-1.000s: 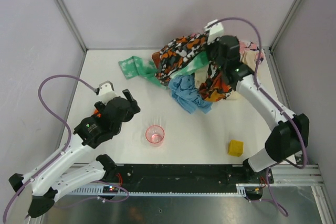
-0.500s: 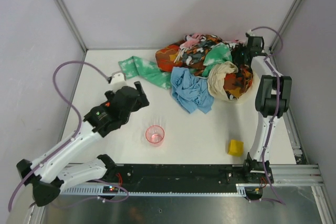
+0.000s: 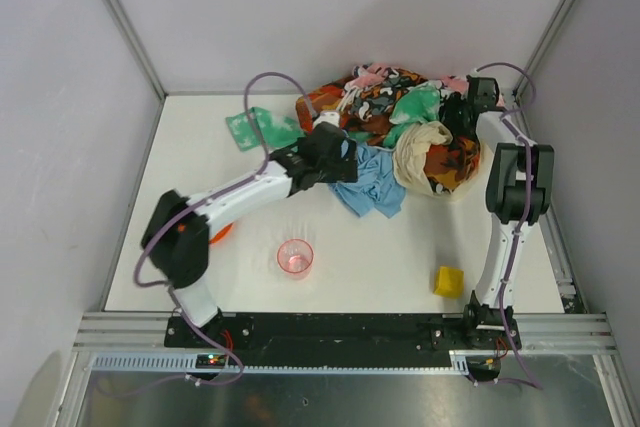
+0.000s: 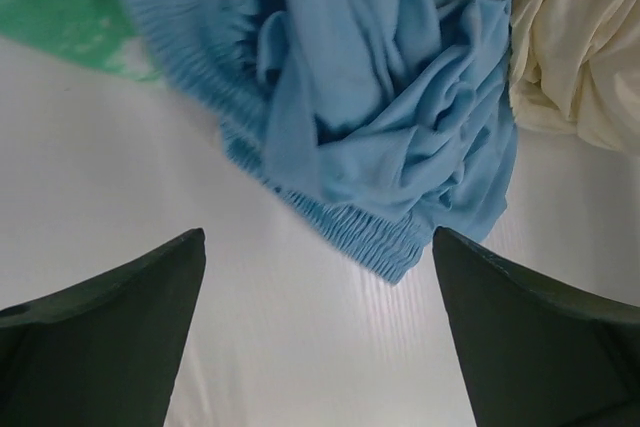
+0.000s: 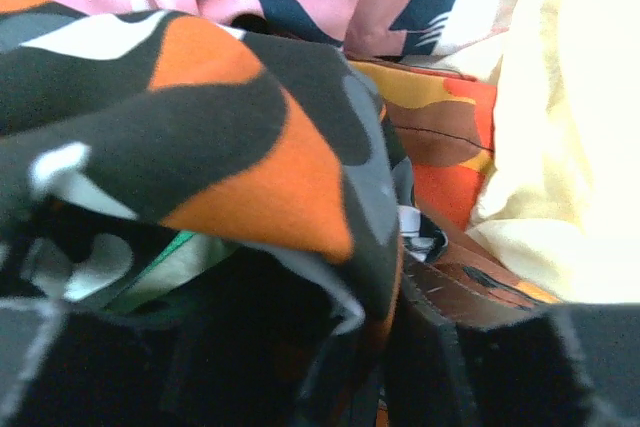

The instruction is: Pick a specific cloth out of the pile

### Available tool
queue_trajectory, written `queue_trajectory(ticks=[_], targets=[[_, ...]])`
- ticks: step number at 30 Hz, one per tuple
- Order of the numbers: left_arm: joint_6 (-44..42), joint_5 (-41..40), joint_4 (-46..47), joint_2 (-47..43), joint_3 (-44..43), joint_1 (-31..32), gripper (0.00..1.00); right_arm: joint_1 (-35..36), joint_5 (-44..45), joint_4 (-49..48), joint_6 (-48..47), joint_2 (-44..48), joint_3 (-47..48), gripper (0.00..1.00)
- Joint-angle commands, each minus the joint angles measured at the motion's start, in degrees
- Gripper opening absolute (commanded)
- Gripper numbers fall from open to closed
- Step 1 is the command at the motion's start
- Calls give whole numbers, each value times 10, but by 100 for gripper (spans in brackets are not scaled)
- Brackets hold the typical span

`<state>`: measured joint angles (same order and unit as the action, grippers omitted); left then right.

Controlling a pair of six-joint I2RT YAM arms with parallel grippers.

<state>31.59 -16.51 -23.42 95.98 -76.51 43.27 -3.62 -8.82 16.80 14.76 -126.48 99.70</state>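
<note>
The sky-blue cloth (image 3: 375,182) lies crumpled on the white table at the pile's near-left edge. It fills the upper half of the left wrist view (image 4: 380,97). The pile (image 3: 400,107) of printed fabrics sits at the back right. My left gripper (image 3: 342,159) is open and empty at the cloth's left edge. Its fingertips (image 4: 130,317) are spread over bare table just short of the cloth's ribbed hem, with the left gripper (image 4: 320,347) holding nothing. My right gripper (image 3: 462,112) is pushed into the pile's right side. An orange-black-white print (image 5: 200,137) drapes over the right gripper (image 5: 330,377), whose jaws look apart.
A pink cup (image 3: 295,257) stands near the front centre. A yellow block (image 3: 449,281) lies at the front right. A green blotched cloth (image 3: 262,129) trails left from the pile. A cream cloth (image 3: 422,147) lies right of the blue one. Walls enclose three sides.
My left arm swung from the table's left side across to the blue cloth. My right arm let the lifted pile drop, folded back to the right and now rests in the pile's right side.
</note>
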Motion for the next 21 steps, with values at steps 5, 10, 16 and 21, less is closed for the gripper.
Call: queue_trajectory(ticks=[5, 10, 16, 21], targets=[[-31, 68, 23, 168, -124, -2, 100, 4, 49, 46, -1, 75, -40, 95], [-29, 57, 20, 233, -154, -2, 100, 7, 105, 43, -9, 145, -70, 99], [-40, 37, 20, 297, -202, -3, 100, 11, 166, 28, -12, 305, -139, 99], [-34, 107, 20, 355, -245, -6, 100, 13, 204, 13, 6, 457, -214, 99]])
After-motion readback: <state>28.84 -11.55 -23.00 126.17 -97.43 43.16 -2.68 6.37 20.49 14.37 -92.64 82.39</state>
